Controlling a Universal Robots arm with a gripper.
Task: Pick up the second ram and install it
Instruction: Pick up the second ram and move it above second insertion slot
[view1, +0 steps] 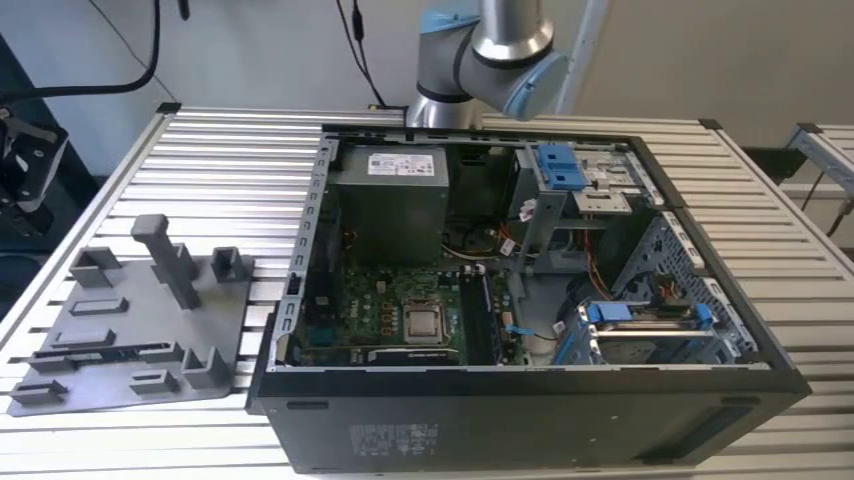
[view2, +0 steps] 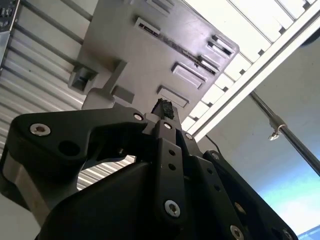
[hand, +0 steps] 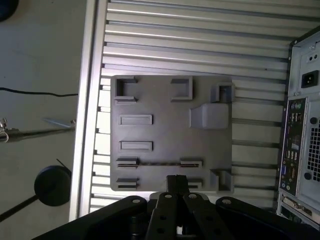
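A ribbed aluminium table (hand: 200, 45) carries a grey plastic pegged fixture plate (hand: 165, 135). The second ram (hand: 157, 163), a thin dark memory stick, lies slotted in that plate. The black claw (hand: 176, 181) hangs above the plate, closed and empty. Descending closed, it could strike the stick.

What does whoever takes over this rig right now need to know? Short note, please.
End effector: above the edge of the grey fixture plate, close to the second ram, not holding it.
Second ram: lying in its holder on the plate, to the exterior view's left of the open PC case.
Done: no pick-up yet.
Left: pick up the ram and install it on the motherboard.
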